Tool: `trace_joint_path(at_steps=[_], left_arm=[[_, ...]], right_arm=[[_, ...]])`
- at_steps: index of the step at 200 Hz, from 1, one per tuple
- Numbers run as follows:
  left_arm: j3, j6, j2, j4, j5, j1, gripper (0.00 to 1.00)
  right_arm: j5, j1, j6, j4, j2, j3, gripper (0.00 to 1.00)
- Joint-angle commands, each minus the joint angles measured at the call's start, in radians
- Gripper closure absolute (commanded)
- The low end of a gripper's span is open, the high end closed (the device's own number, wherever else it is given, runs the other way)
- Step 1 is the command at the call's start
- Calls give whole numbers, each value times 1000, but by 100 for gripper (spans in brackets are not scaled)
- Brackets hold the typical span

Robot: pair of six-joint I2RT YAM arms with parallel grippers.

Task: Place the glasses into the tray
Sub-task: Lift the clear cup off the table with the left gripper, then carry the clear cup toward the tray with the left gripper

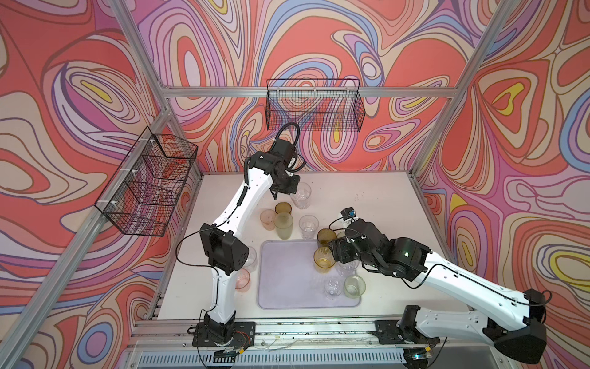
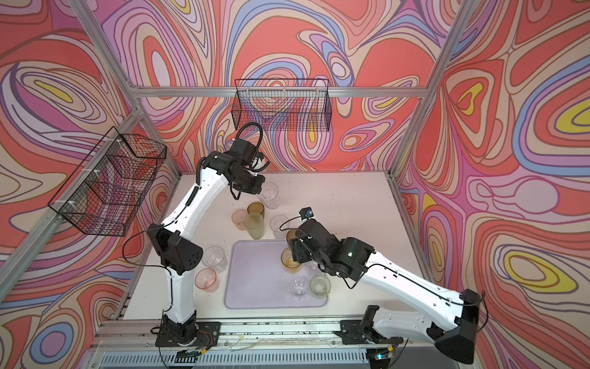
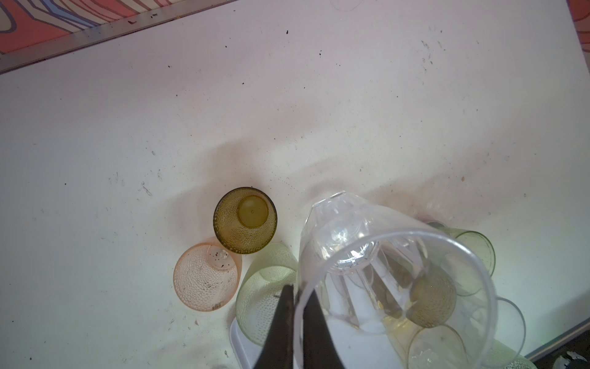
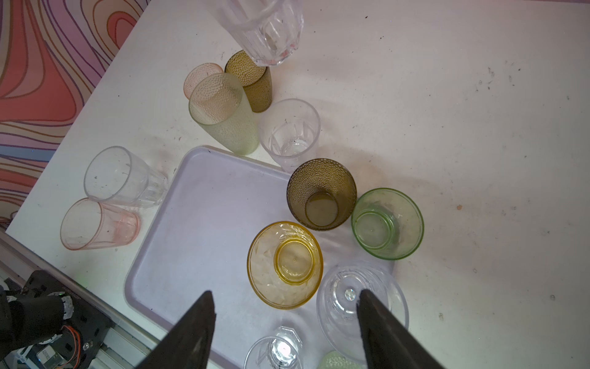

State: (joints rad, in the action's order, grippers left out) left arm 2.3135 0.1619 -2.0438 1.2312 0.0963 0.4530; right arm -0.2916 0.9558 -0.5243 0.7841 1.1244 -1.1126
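My left gripper point(image 3: 299, 292) is shut on the rim of a clear faceted glass point(image 3: 383, 255), one finger inside and one outside. It holds that glass point(image 1: 301, 195) tilted above the back of the table. The pale lilac tray point(image 1: 284, 274) lies at the front middle. My right gripper point(image 4: 285, 297) hangs open over the tray's right part, holding nothing. Just ahead of it an amber glass point(image 4: 285, 263) stands on the tray beside a clear glass point(image 4: 360, 306). Another clear glass point(image 1: 332, 287) and a pale green glass point(image 1: 354, 286) stand in the tray's front right corner.
Behind the tray stand a pink glass point(image 1: 267, 219), an olive glass point(image 1: 283, 209), a tall pale green glass point(image 1: 283, 225) and a clear glass point(image 1: 308, 226). Another olive glass point(image 1: 326, 237) is at its back right corner. Left of the tray are a clear glass point(image 2: 214, 257) and a pink glass point(image 2: 207, 278).
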Motion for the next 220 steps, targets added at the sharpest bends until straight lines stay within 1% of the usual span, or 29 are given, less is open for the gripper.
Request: trace_joint_path(at_steps=[1, 77, 160, 220], left_arm=[[-24, 17, 68, 47, -19, 9, 100], [-119, 60, 192, 95, -66, 35, 100], [-385, 106, 412, 97, -112, 47, 100], [-548, 131, 514, 76, -114, 56, 100]], right_arm=[[-23, -3, 7, -9, -12, -9, 27], [-37, -5, 19, -13, -12, -11, 27], [-46, -4, 17, -10, -23, 0, 27], [-47, -5, 23, -7, -10, -6, 27]])
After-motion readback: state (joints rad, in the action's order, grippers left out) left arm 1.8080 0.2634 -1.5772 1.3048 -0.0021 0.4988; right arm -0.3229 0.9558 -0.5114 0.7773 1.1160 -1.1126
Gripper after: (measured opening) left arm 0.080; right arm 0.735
